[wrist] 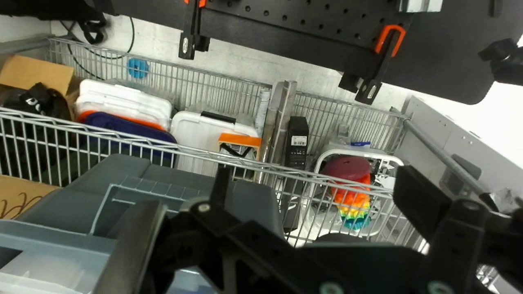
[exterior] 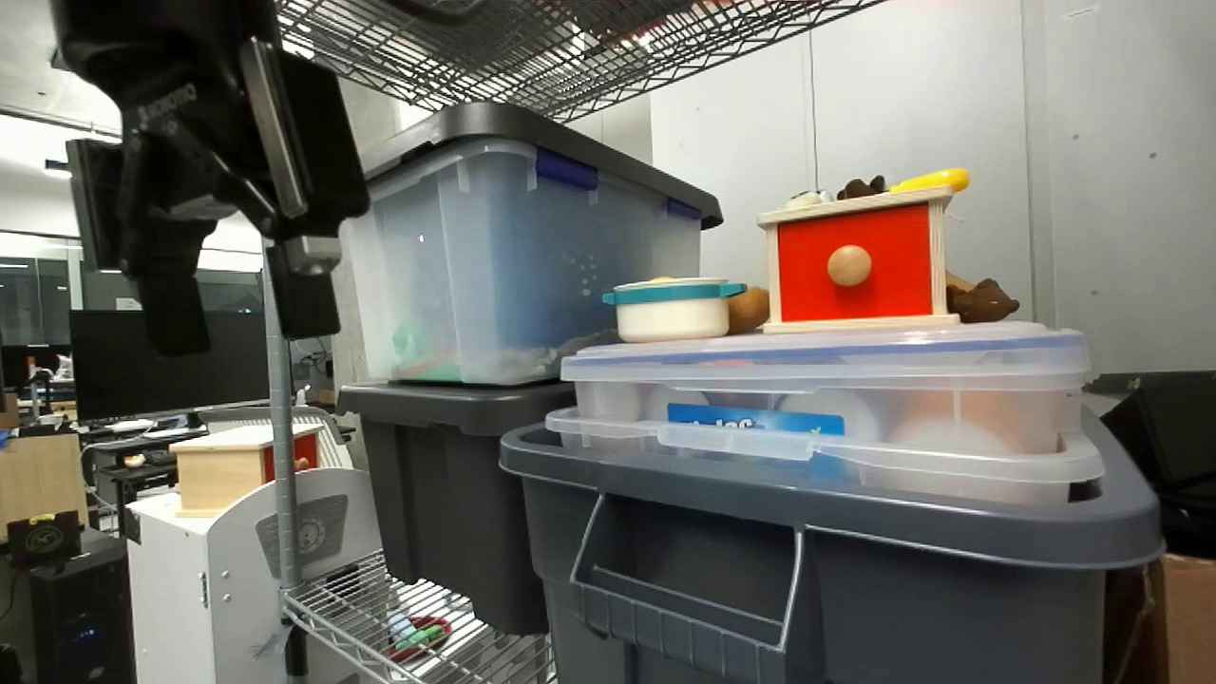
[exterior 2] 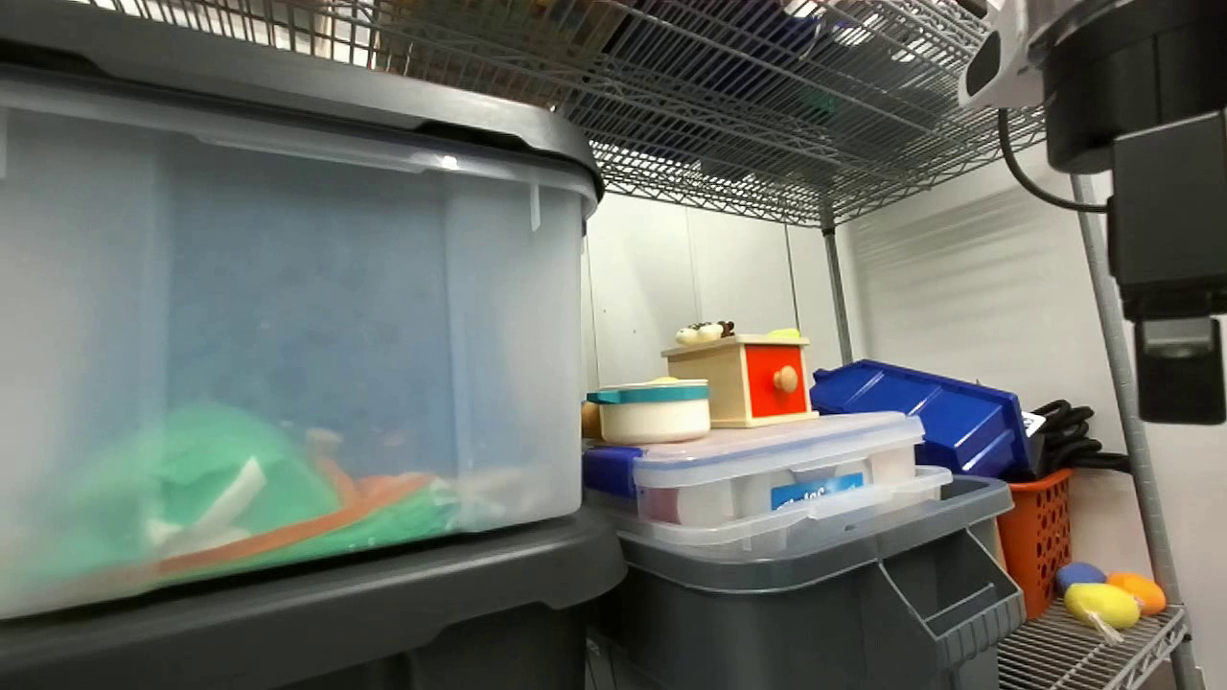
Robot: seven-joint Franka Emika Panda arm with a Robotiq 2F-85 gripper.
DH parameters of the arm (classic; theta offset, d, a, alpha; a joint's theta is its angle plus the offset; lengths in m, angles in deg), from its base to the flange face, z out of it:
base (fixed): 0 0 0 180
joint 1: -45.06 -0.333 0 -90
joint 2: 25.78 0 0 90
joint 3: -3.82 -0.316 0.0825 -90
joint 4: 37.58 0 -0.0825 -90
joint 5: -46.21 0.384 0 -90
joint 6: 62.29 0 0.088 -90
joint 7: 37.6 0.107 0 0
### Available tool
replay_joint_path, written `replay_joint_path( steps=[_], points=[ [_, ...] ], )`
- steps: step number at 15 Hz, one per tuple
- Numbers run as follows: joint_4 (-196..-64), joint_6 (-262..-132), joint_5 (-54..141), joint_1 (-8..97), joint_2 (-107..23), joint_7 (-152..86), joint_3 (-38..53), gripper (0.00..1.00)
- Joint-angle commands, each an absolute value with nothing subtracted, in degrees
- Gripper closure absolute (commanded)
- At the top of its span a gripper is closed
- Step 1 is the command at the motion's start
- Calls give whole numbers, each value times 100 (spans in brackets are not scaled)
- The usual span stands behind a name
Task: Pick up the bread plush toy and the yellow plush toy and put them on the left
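Observation:
My gripper (exterior: 242, 302) hangs in the air, its fingers apart with nothing between them. It is seen edge-on at the right of an exterior view (exterior 2: 1181, 369); in the wrist view (wrist: 318, 194) its fingers frame the wire shelf below. A bright yellow rounded toy (exterior 2: 1102, 606) lies on a low wire shelf at the right and fits the yellow plush toy. A tan-brown rounded thing (exterior: 749, 310), partly hidden behind the white pot, also shows at its edge in an exterior view (exterior 2: 591, 420). I cannot tell whether it is the bread plush toy. The gripper touches neither.
A white-and-teal pot (exterior: 674, 312) and red-drawer box (exterior: 812, 271) stand on a clear bin (exterior: 826, 370) atop a grey tote (exterior: 665, 480). The box bears a long yellow thing (exterior: 936, 180). A large bin (exterior: 532, 256) stands beside; a wire shelf (exterior: 570, 57) hangs above.

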State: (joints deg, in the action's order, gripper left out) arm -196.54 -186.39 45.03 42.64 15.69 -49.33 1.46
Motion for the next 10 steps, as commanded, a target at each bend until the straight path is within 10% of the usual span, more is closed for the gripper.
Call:
replay_joint_path(
  steps=[1, 10],
  points=[
    [-19656, -18513, 4423, 4197, 1542, -4515, 75, 0],
    [-19662, -18856, 4343, 4566, 1177, -3840, 167, 0]
  ],
)
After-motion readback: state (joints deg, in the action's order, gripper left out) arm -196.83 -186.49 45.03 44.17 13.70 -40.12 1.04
